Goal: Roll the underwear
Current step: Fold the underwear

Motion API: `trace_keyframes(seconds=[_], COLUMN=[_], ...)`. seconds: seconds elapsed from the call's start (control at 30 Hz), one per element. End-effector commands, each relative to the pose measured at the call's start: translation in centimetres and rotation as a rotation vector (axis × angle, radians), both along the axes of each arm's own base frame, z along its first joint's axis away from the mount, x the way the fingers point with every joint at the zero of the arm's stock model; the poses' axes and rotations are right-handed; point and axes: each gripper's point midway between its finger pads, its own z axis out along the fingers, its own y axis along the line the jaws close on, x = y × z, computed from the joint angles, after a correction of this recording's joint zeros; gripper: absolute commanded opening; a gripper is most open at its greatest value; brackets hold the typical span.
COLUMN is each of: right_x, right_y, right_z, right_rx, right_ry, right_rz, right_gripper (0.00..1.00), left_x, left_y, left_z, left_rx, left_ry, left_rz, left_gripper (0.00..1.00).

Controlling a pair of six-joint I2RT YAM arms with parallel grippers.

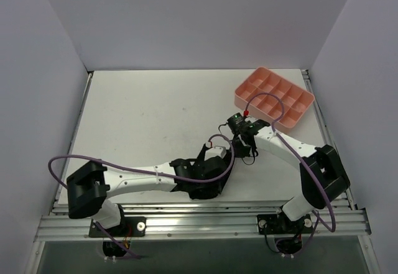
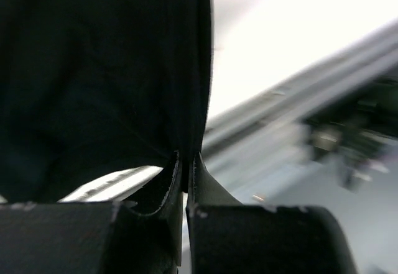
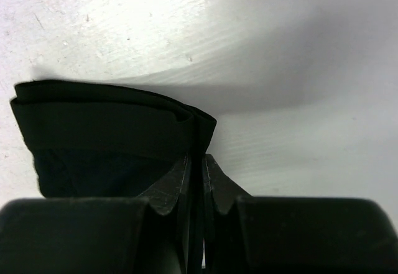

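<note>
Right wrist view: the right fingers are closed to a narrow slit on one end of the underwear. The black fabric lies on the white bench to the left of the fingers, and its upper edge shows as stacked, folded layers. Left wrist view: the left fingers are likewise pressed together on a fabric edge. The garment fills the upper left of that view as a flat dark sheet. Behind it are the aluminium rail and bright bench surface, only the latter of which appears in the right wrist view. This end is lifted off the bench. Top external view: the two arms converge right of centre on the bench, the left arm reaching in low from the left and the right arm from the right. The garment here cannot be reliably separated from the black wrist housings. Only this view shows the pink compartment tray, at the far right of the bench and apart from the fabric.
</note>
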Motion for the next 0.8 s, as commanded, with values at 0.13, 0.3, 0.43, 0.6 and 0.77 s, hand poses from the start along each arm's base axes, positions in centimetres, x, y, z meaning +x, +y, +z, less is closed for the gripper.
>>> trace_keyframes(seconds=[0.13, 0.3, 0.43, 0.6, 0.77], right_x=[-0.5, 1.0, 1.9, 2.9, 3.4], right_y=[-2.4, 0.1, 1.9, 4.6, 7.8], right_z=[3.0, 4.1, 4.7, 4.8, 4.9], right_rx=[-0.113, -0.029, -0.014, -0.006, 0.029], right_ry=[0.012, -0.012, -0.017, -0.022, -0.022], right_rz=[0.014, 0.009, 0.025, 0.055, 0.098], right_gripper=[0.00, 0.00, 0.00, 0.00, 0.00], left_x=[0.2, 0.7, 0.3, 0.0, 0.3], left_y=[0.1, 1.9, 2.4, 3.1, 3.8], left_z=[3.5, 1.9, 0.6, -0.5, -0.4], left_rx=[-0.270, -0.302, -0.304, -0.317, -0.333], left_ry=[0.111, 0.176, 0.212, 0.236, 0.223], left_rz=[0.026, 0.073, 0.077, 0.101, 0.114], left_gripper=[0.02, 0.02, 0.02, 0.02, 0.03])
